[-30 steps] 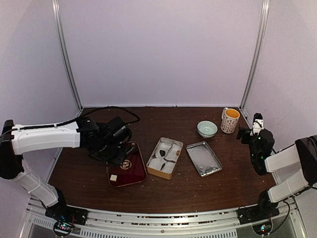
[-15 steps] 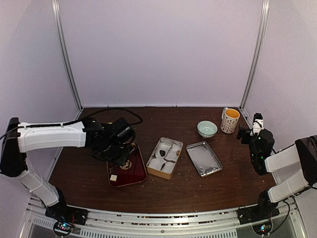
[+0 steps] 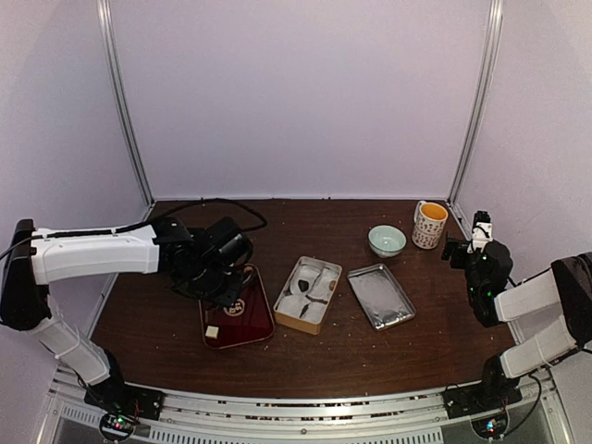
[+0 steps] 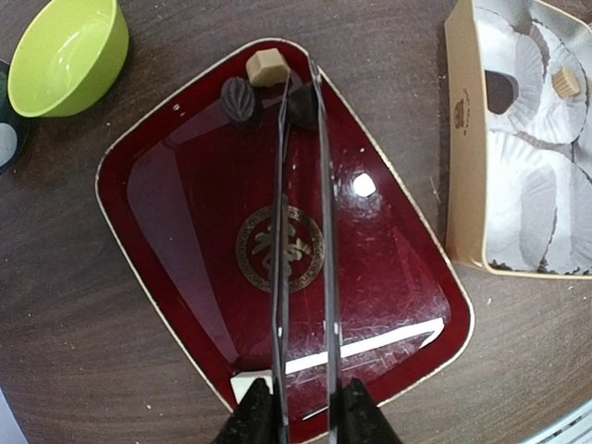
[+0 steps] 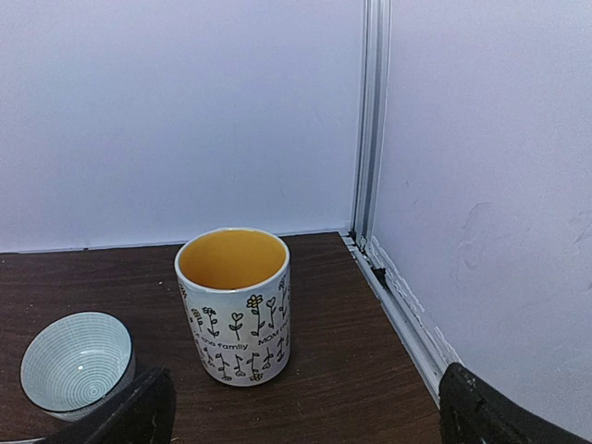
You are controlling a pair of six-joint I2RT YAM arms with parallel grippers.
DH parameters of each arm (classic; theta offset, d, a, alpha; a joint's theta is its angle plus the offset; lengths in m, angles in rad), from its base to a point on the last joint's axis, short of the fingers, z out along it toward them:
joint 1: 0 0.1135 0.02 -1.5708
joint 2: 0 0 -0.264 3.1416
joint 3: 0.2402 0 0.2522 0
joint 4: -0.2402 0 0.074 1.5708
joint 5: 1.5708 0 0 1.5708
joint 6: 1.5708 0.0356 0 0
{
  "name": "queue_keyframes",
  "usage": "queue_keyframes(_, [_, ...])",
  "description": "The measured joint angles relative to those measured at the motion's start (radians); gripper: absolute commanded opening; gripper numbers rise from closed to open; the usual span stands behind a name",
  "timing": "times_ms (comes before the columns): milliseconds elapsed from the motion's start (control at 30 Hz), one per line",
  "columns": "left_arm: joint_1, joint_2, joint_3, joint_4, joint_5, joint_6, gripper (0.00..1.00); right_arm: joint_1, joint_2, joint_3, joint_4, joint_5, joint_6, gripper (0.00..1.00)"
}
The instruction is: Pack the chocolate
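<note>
On the near end of a dark-red lacquered tray with a gold emblem (image 4: 185, 213) lies a small white cube (image 4: 248, 386). Above it, the left gripper (image 4: 301, 416) is clamped on long, thin metal tweezers (image 4: 325, 231). These reach to the tray's far end, their tips either side of a small dark-brown chocolate lump (image 4: 301, 108); whether they already pinch it cannot be told. A leaf-shaped second chocolate (image 4: 240, 100) lies just beside it, near a tan cube (image 4: 266, 67) at the rim, with a lime-green bowl (image 4: 65, 51) beyond.

Over the past second the left arm has shifted a little across the tray, apparently lining the tweezers up on this lump, so a pick-up looks imminent. The beige box of white paper cups (image 4: 460, 139) beside the tray looks mostly unfilled.

Farther back, the right gripper (image 5: 305, 416) stands wide apart and empty, facing a flower-printed white mug with an orange inside (image 5: 233, 305) and a pale ribbed bowl (image 5: 76, 370).
</note>
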Motion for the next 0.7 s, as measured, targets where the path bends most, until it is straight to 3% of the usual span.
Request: queue_keyframes(700, [-0.001,-0.262,0.002,-0.007,0.107,0.020,0.23,0.000,0.000,0.000,0.000,0.000,0.000,1.00])
